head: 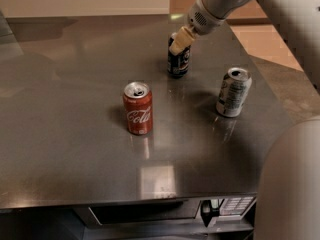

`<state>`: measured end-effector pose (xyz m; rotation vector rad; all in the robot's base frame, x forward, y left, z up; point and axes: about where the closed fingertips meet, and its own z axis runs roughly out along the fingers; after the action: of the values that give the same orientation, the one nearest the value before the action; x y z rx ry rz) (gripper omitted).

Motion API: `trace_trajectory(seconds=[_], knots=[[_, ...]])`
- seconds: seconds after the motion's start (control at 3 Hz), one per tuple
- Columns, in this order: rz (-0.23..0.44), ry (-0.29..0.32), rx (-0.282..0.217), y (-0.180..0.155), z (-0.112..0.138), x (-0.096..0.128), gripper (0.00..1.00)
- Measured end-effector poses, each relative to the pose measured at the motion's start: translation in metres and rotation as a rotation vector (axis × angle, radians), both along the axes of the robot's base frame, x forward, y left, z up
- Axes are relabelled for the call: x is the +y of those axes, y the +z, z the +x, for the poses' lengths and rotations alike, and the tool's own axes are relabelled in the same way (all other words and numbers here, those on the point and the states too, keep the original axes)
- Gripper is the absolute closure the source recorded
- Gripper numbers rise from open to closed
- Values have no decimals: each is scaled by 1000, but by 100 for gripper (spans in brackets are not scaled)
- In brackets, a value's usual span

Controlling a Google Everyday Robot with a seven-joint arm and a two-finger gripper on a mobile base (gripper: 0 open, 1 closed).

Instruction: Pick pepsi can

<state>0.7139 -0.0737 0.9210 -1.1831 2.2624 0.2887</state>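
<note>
Steel table. Upright on it: pepsi can at far centre, red Coca-Cola can nearer, silver-white can to the right. Gripper at the pepsi can's top; open or closed: cannot tell

There is one camera only. It looks down at a slant from above the near edge of the bench, facing its far side, near enough that the bench top fills most of the view. The end effector hangs over the far part, a little right of centre; the arm enters from the upper right.
</note>
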Motion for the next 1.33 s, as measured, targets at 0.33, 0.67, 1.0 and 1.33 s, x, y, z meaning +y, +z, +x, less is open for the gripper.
trace_trajectory(seconds=[0.33, 0.67, 1.0, 1.33], knots=[[29, 32, 8, 8, -9, 3, 87], [41, 70, 13, 25, -20, -1, 100], [43, 137, 11, 51, -36, -5, 100], [31, 222, -8, 80, -56, -6, 100]])
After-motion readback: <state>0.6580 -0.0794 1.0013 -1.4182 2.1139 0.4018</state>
